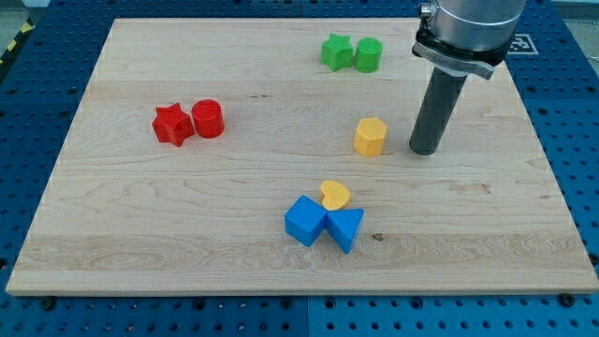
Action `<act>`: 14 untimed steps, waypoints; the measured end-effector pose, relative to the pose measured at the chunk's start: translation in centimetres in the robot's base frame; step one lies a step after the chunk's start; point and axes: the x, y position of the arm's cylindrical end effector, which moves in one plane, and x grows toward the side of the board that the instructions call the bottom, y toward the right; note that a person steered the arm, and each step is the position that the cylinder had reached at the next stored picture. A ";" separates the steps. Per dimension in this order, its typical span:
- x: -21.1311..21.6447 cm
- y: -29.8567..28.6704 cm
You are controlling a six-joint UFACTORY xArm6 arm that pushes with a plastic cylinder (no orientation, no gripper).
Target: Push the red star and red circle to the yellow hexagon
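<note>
The red star [172, 124] and the red circle [208, 119] sit side by side, touching, on the view's left of the wooden board. The yellow hexagon [371, 137] stands right of the board's centre. My tip [426, 150] rests on the board just right of the yellow hexagon, a small gap apart, and far from the red blocks.
A green star [337, 51] and a green circle [368, 55] sit together near the view's top. A yellow heart [335, 196], a blue cube [305, 222] and a blue triangle [344, 227] cluster below the hexagon. The board's [112, 234] edges meet a blue perforated table.
</note>
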 end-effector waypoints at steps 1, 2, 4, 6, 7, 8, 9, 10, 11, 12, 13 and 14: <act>0.0 -4.5; 0.1 -7.0; 0.5 -13.8; 3.0 -25.9; 1.6 -33.1; -2.6 -38.6; -3.7 -40.1; -3.7 -39.0; -3.7 -35.8; -3.7 -32.6; -3.7 -30.2; -3.7 -28.7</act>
